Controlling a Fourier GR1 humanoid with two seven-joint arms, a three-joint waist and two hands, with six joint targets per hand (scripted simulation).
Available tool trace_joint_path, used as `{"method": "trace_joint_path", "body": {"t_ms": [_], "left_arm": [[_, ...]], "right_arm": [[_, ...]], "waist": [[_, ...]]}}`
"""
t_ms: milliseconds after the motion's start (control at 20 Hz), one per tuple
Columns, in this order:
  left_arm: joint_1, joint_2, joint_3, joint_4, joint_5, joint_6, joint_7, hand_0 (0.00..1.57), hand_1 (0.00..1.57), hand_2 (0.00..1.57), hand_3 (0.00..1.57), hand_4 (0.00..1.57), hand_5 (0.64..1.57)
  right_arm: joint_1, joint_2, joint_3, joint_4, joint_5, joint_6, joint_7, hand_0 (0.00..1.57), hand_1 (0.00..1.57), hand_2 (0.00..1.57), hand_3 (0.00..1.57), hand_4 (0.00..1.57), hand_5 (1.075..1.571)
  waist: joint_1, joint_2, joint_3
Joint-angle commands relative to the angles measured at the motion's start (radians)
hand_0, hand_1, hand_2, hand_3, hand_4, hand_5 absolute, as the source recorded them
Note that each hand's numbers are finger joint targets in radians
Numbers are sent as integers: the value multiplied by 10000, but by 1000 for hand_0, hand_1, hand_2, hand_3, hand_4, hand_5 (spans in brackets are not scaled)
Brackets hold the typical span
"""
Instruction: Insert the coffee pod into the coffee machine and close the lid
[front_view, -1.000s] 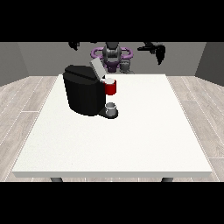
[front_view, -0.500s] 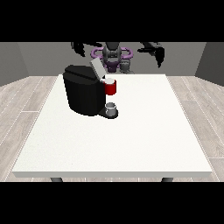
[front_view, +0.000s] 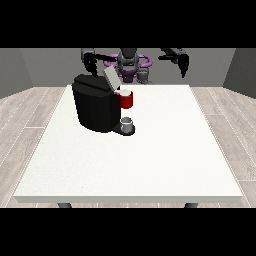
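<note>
You see the coffee machine standing on the far left part of the white counter, a black block with its grey lid tilted up and open at the top. On the machine's front, facing the view's right, sits a red part with a pale ring on its top; you cannot tell from here whether the coffee pod is that pale ring or lies somewhere else, so treat the pod's place as unknown. Below the red part, a small grey cup stands on the machine's dark base plate, right under the spout.

Look behind the machine and you find the robot at the counter's far edge, small, with a purple ring around its trunk. The hand at the view's left hangs above and just behind the machine's top, near the raised lid but apart from it. Its fingers point down and hold nothing that you can see; you cannot tell how far they are curled. The hand at the view's right hangs in the air well apart from the machine, beyond the counter's far right part. Its fingers also point down, and you cannot tell how they are set.
</note>
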Motion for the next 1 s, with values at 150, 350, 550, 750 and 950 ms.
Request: {"method": "trace_joint_path", "body": {"t_ms": [150, 350, 550, 750, 950], "left_arm": [[164, 392, -61, -566, 366, -133, -469, 0, 0, 0, 0, 0, 1571], [871, 342, -118, -643, 392, 176, -456, 0, 0, 0, 0, 124, 1571], [54, 535, -113, -570, 319, 559, -256, 0, 0, 0, 0, 0, 1571], [557, 305, -502, -546, 91, 575, -784, 0, 0, 0, 0, 0, 1571], [435, 548, -511, -846, 503, 252, -161, 0, 0, 0, 0, 0, 1571]], "right_arm": [[-1002, -101, -161, 1061, 376, -108, -531, 0, 0, 0, 0, 0, 1571], [-713, 11, 235, 1029, 537, 274, -448, 0, 0, 0, 0, 0, 1571], [-1391, -90, -67, 1561, 398, 435, -662, 0, 0, 0, 0, 0, 1571], [-1577, 353, 147, 1906, 875, -293, -733, 0, 0, 0, 0, 0, 1571], [-1877, 221, -68, 2217, 735, -60, -877, 0, 0, 0, 0, 0, 1571]], "waist": [[155, 797, 0], [-173, 343, -1], [-243, 839, 1], [35, 918, 0], [215, 838, 1]]}}
